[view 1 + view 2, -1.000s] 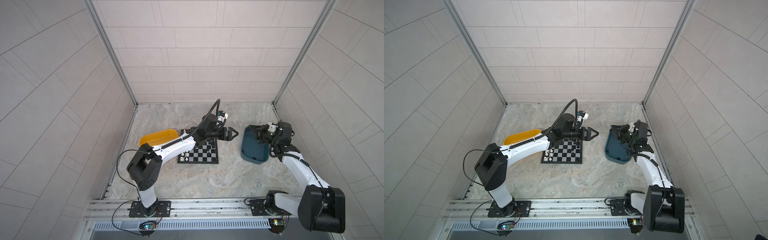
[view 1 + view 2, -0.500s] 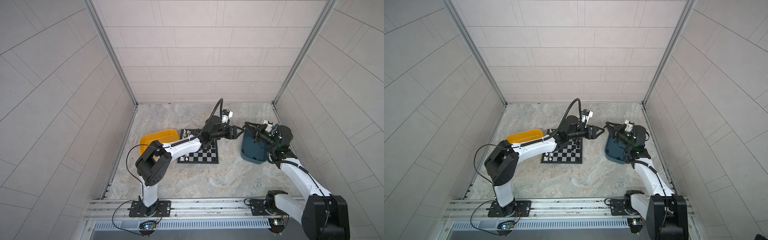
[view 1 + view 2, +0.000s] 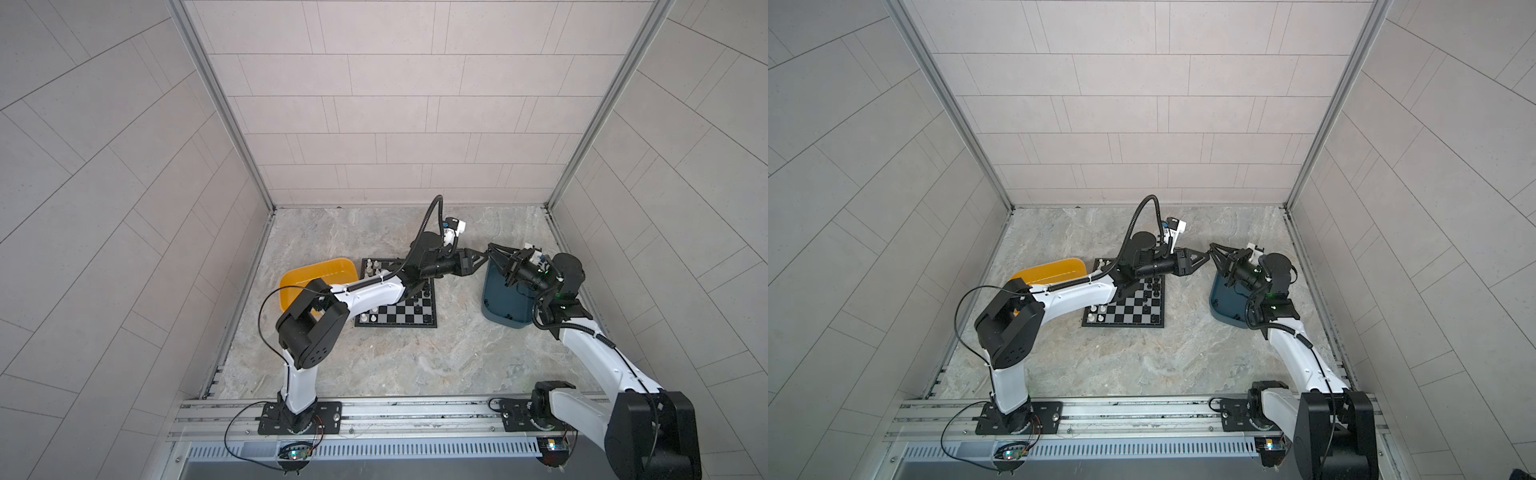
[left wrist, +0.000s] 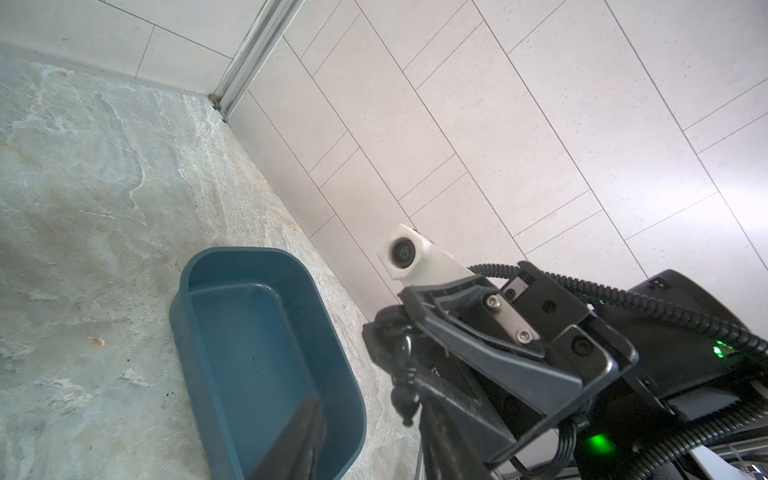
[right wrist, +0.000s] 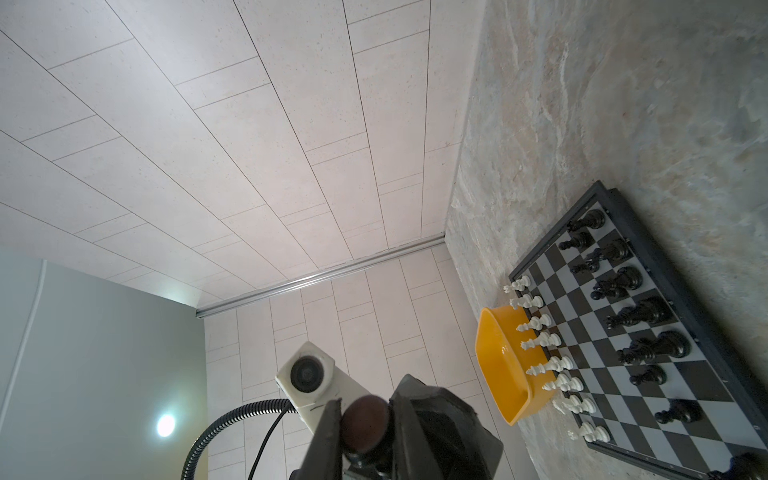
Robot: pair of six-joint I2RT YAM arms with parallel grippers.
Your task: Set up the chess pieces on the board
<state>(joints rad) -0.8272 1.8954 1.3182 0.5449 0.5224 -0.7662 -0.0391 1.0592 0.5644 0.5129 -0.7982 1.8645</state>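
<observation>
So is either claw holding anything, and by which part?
The right gripper holds a black piece, pinched near its base end; its top sticks out.

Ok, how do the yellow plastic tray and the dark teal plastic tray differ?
The yellow plastic tray is bright, the dark teal plastic tray dull. The yellow tray sits left of the black and grey chessboard, close beside it; the teal tray lies right, bare tabletop between. In both top views the yellow tray's long side runs across, the teal tray's front to back. Both are shallow and round-cornered; the yellow one looks empty, the teal one still has small black pieces near its front end.
</observation>
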